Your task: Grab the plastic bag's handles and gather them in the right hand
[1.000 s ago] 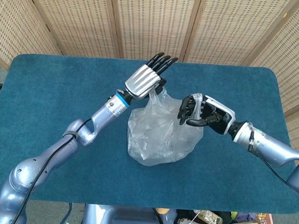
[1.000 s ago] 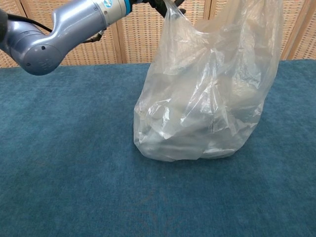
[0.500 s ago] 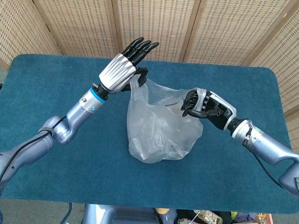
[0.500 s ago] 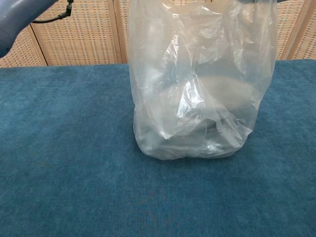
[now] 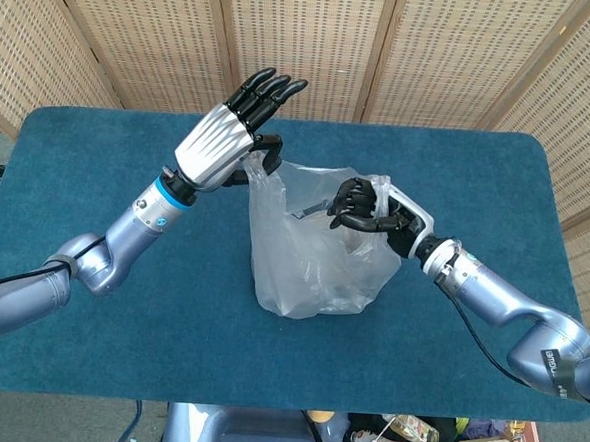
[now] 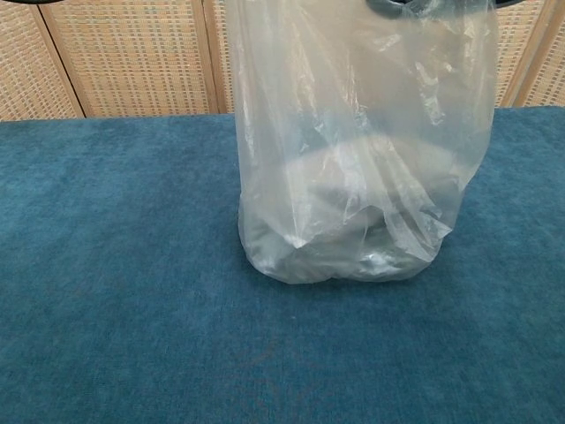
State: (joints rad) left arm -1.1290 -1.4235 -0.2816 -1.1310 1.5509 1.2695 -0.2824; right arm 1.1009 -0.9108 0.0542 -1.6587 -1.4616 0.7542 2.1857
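Since a second ago the left robot hand [image 5: 225, 142] has drawn its handle toward upper left, spreading the plastic bag [image 5: 313, 252] mid-frame on the counter [image 5: 98, 169]. We judge the right robot hand [image 5: 368, 207], fingers curled around the other handle, must now receive the left one, pinched at the thumb.

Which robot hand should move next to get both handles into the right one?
Left, probably. The left robot hand pinches one handle of the plastic bag at its far-left corner, while the right robot hand already grips the other, so carrying the left handle across looks shortest.
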